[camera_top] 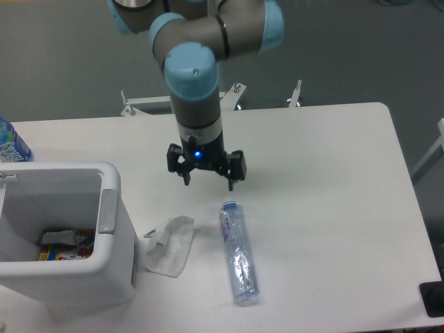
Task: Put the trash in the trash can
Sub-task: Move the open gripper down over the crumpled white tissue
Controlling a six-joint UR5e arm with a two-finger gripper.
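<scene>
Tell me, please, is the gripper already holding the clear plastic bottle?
No, the gripper hangs open above the table, while the clear plastic bottle lies flat on the table beside the crumpled wrapper.

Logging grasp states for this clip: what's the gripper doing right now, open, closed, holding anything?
Gripper: open and empty, fingers spread, hovering above the table just beyond the crumpled wrapper and the clear bottle.
</scene>
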